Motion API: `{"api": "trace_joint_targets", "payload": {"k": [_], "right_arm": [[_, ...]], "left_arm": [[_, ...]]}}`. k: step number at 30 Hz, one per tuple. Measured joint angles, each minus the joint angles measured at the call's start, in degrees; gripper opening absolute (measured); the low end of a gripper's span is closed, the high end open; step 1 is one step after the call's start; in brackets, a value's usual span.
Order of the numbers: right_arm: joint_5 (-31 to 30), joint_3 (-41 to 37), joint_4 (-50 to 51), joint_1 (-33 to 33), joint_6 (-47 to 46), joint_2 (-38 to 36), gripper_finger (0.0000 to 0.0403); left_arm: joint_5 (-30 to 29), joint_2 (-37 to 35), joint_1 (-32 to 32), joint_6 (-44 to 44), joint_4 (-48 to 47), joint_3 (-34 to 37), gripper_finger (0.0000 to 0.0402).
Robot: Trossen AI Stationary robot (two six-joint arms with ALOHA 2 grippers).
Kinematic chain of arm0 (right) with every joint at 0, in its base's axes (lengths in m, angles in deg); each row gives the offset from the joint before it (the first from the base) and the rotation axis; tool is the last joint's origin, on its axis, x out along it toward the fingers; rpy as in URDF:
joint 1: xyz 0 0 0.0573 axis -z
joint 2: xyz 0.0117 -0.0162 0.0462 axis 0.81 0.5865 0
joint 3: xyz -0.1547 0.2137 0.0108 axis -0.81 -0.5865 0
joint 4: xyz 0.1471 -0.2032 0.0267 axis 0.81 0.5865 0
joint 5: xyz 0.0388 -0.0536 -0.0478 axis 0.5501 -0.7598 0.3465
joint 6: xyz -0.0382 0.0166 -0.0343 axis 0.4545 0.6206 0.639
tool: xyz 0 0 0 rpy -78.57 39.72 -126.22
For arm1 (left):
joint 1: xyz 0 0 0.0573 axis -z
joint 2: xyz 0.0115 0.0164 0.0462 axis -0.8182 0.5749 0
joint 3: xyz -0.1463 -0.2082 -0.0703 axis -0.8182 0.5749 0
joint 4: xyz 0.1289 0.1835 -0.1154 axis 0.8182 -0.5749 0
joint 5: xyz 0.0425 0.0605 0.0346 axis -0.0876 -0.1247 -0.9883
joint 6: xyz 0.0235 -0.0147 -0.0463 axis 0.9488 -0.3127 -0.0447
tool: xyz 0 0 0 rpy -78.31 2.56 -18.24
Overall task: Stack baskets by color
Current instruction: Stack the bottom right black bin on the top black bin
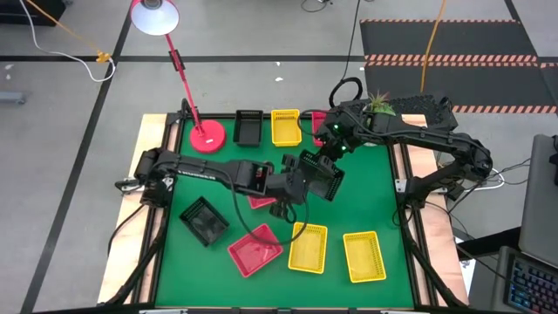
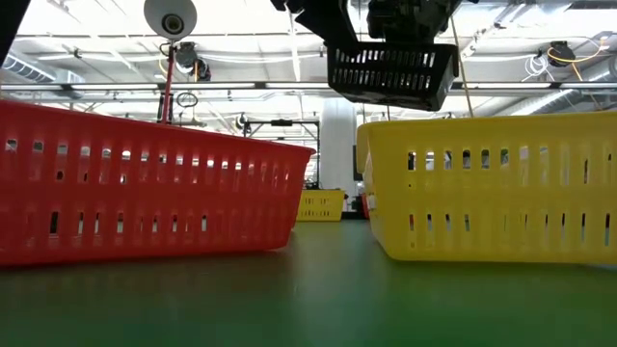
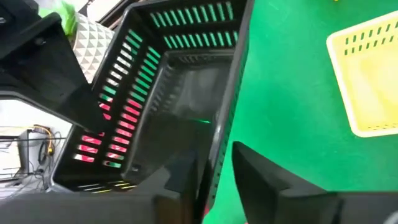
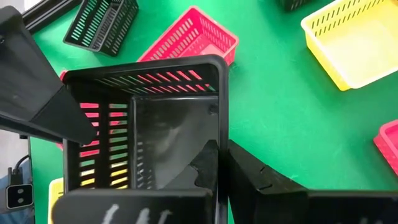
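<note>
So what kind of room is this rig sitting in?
Probably a lab or industrial workshop: bare concrete floor with hazard-striped mats, cables trailing across it, and long strip-lit ceiling trusses behind the table.

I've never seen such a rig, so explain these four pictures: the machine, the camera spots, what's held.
Two dark robot arms work at a green table. One picture looks straight down, one level across the tabletop, two from cameras on the arms' wrists. Small baskets lie around, like a yellow basket and a red basket, plus a red lamp. The right tool clamps the wall of a black basket lifted over the middle; the left tool is at its rim too.
</note>
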Motion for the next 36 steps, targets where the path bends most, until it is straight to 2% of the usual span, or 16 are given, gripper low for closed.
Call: {"api": "trace_joint_targets", "payload": {"k": [10,17,22,26,36], "right_arm": [[0.02,-0.02,-0.20,-0.04,-0.13,0.00,0.0013],[-0.09,-0.02,-1.12,-0.02,-0.06,0.00,0.0021],[-0.13,-0.04,-1.26,-0.01,-0.08,0.00,0.0057],[-0.11,-0.04,-1.67,0.00,-0.07,0.00,0.0095],[-2.69,-0.09,-8.39,0.00,0.37,-3.41,0.0170]], "left_arm": [[0.17,0.00,-0.42,3.01,-0.07,0.00,0.0013],[0.22,0.00,-0.49,2.57,-0.07,0.00,0.0024],[0.16,0.00,-0.49,2.35,-0.15,0.00,0.0009],[0.07,0.00,-0.51,1.84,-0.16,0.00,0.0016],[0.11,0.00,-1.32,-3.03,-1.55,0.00,0.0012]]}}
